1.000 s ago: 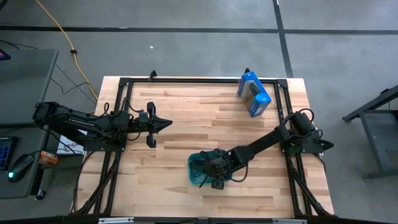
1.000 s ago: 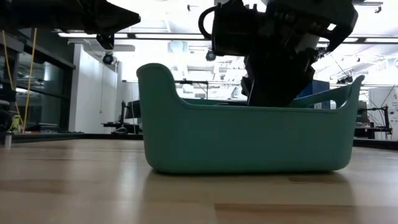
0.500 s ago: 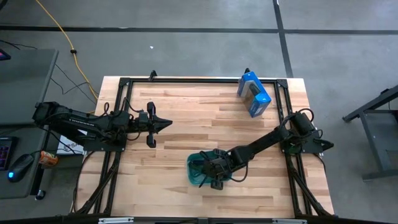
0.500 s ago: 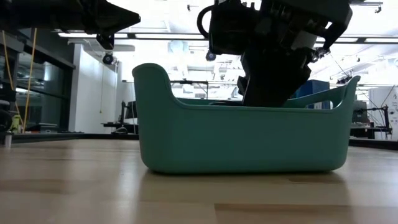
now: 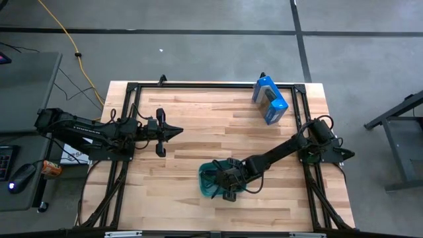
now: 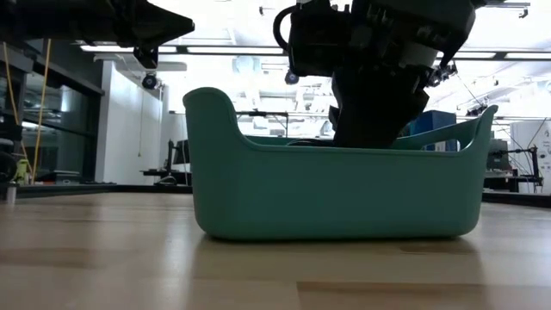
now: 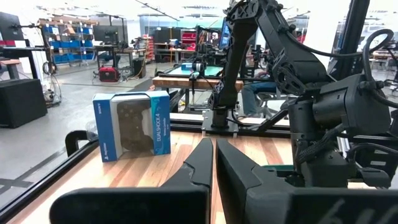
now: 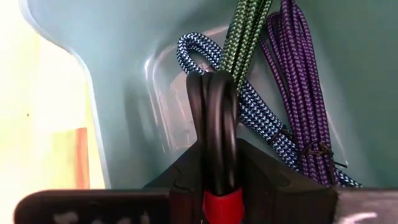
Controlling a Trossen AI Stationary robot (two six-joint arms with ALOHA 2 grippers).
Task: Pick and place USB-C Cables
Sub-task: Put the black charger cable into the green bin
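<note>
Since the earlier frames the tub [image 6: 336, 194] has been nudged slightly sideways in the low view, and the right arm has been tilted a little more over it; the left arm has not been moved. The right claw [image 5: 227, 184] is lowered inside the tub [image 5: 207, 182], which is seen near the front middle of the tabletop [image 5: 198, 119] in the high view. In the right wrist view the right claw [image 8: 214, 180] is clenched on the red-and-black cable [image 8: 212, 124], whose looped black strands are pinched between the fingers, with a red band seen at their base. On the tub floor beneath it, three more cables are shown: the teal cable [image 8: 249, 109] with a blue-and-white weave, the green cable [image 8: 244, 37] lying over it, and the purple cable [image 8: 298, 93] just beside them, bound by a small tie. All four cables are thus found within the tub. The left claw [image 5: 173, 132] is held above the left half of the tabletop, well apart from the tub, and its fingers [image 7: 202, 163] are seen pressed together with nothing between them in the left wrist view. A blue box [image 5: 269, 99] is stood at the far right corner of the tabletop, and a game controller is pictured on its face [image 7: 132, 124].
</note>
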